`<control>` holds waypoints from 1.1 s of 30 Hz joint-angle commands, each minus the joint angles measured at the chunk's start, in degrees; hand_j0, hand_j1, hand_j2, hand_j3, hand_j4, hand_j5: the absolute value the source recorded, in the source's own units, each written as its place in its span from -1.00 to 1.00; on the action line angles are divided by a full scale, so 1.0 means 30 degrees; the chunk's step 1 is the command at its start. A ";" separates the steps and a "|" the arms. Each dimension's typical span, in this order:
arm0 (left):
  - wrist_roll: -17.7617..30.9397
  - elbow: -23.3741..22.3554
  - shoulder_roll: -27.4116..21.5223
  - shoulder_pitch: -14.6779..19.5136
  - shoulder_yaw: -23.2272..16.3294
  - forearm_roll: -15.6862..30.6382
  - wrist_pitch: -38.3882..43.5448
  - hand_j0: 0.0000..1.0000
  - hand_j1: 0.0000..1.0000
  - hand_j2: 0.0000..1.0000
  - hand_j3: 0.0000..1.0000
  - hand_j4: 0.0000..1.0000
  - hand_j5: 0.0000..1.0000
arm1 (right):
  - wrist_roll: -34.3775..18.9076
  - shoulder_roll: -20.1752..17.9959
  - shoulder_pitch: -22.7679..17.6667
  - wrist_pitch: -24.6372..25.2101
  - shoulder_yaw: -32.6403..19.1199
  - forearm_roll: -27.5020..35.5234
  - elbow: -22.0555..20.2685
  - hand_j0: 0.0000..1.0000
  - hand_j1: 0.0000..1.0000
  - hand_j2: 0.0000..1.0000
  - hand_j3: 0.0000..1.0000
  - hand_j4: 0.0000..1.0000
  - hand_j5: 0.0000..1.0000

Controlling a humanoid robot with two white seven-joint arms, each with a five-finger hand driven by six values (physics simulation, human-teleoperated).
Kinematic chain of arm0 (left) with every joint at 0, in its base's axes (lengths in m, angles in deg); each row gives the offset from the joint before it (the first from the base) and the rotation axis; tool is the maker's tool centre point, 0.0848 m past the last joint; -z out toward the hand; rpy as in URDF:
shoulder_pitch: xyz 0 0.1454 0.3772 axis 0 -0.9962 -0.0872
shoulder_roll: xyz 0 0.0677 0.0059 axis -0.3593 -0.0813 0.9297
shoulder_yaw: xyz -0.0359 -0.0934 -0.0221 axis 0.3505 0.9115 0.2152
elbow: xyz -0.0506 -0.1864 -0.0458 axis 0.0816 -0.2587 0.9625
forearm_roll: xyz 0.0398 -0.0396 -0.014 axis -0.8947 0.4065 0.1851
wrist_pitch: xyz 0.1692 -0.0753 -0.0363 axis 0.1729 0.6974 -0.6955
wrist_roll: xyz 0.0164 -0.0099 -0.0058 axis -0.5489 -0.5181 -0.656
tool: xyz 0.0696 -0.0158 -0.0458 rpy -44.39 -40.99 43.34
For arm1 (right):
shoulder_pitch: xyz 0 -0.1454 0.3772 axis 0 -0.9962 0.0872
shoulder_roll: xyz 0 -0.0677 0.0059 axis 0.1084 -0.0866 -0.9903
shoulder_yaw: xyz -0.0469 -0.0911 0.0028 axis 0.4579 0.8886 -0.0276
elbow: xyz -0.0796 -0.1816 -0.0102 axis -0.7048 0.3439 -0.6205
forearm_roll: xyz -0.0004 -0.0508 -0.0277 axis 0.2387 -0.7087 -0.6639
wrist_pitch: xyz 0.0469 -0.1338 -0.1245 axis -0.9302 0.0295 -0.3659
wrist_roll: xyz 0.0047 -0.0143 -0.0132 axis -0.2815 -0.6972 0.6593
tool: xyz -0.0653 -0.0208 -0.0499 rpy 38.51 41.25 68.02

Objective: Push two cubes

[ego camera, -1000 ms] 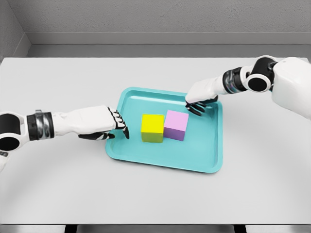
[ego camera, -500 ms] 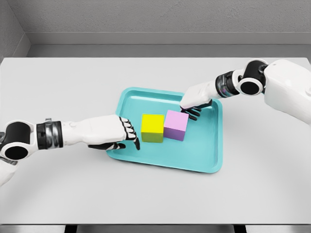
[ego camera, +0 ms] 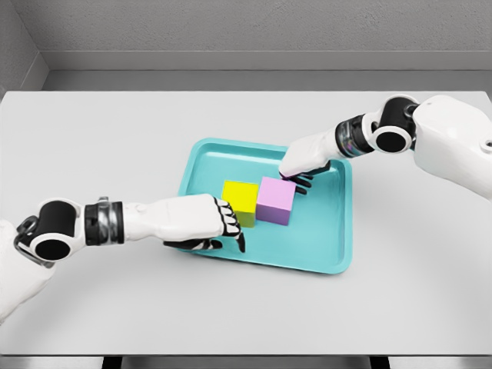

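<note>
Yellow cube and pink cube sit side by side, touching, mid-tray on the desk; yellow is left of pink. My left hand lies over the tray's near-left rim, fingers loosely curled, grasping nothing, tips at the yellow cube's near-left face, contact likely but partly hidden. My right hand reaches in from the far right, fingers bent down, empty, touching the pink cube's far top edge.
</note>
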State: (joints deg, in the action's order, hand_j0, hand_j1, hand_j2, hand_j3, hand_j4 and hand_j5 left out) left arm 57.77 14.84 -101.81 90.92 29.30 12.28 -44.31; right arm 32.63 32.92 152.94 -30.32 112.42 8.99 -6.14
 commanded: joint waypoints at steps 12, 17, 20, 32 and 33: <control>-0.0008 -0.2246 0.0949 0.0146 -0.0174 -0.0108 0.0051 0.17 0.17 0.17 0.17 0.17 0.17 | 0.0002 -0.0047 0.0000 0.0057 -0.0015 -0.0254 -0.0003 -0.71 -0.71 -0.71 -0.71 -0.71 -0.71; -0.0008 -0.2392 0.1037 0.0293 -0.0144 -0.0108 0.0051 0.17 0.17 0.17 0.17 0.17 0.17 | 0.0002 -0.0047 0.0000 0.0057 0.0103 -0.0254 -0.0062 -0.71 -0.71 -0.71 -0.71 -0.71 -0.71; -0.0008 -0.2363 0.1037 0.0322 -0.0144 -0.0108 0.0051 0.17 0.17 0.17 0.17 0.17 0.17 | 0.0002 -0.0047 0.0000 0.0027 0.0132 -0.0254 -0.0091 -0.71 -0.71 -0.71 -0.71 -0.71 -0.71; -0.0008 -0.2656 0.1359 0.0527 -0.0174 -0.0138 0.0051 0.17 0.17 0.17 0.17 0.17 0.17 | 0.0002 -0.0193 0.0732 0.0057 -0.0102 -0.0283 0.1521 -0.70 -0.70 -0.70 -0.70 -0.70 -0.70; -0.0008 -0.2656 0.1359 0.0527 -0.0145 -0.0138 0.0051 0.17 0.17 0.17 0.17 0.17 0.17 | 0.0002 -0.0310 0.0732 -0.0060 -0.0073 -0.0312 0.1404 -0.70 -0.70 -0.70 -0.70 -0.70 -0.70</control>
State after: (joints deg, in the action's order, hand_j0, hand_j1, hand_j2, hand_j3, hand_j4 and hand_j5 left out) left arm 57.78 7.07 -97.89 92.50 28.80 11.47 -44.30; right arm 32.63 32.24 155.14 -30.30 112.20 7.98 -2.37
